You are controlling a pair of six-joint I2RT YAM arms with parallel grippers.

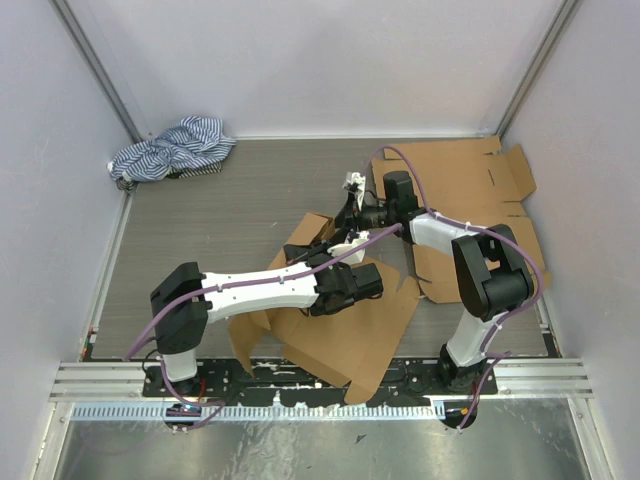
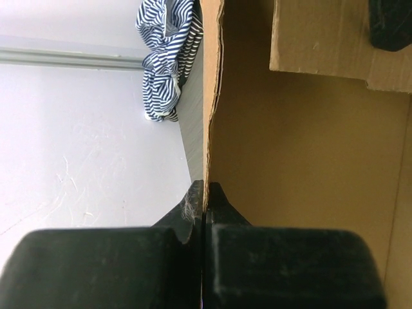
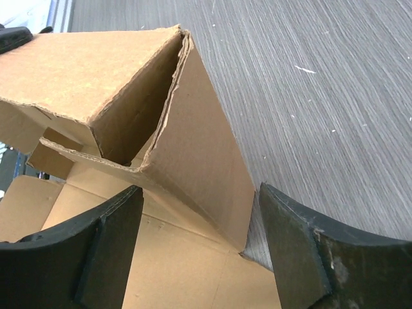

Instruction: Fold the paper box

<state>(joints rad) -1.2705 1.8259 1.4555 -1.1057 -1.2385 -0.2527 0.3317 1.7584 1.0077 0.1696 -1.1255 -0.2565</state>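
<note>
Grey wood-grain table, enclosed on three sides by plain white walls, with a metal rail along its near edge. A striped cloth lies crumpled in the far left corner. A flat cardboard sheet rests at the right side of the table. The paper box, partly folded with several panels raised, sits at the near centre between the two arms. The left hand is clenched on the edge of one upright panel. The right hand is released, its fingers spread on either side of a raised corner of the box; whether they touch it cannot be told.
</note>
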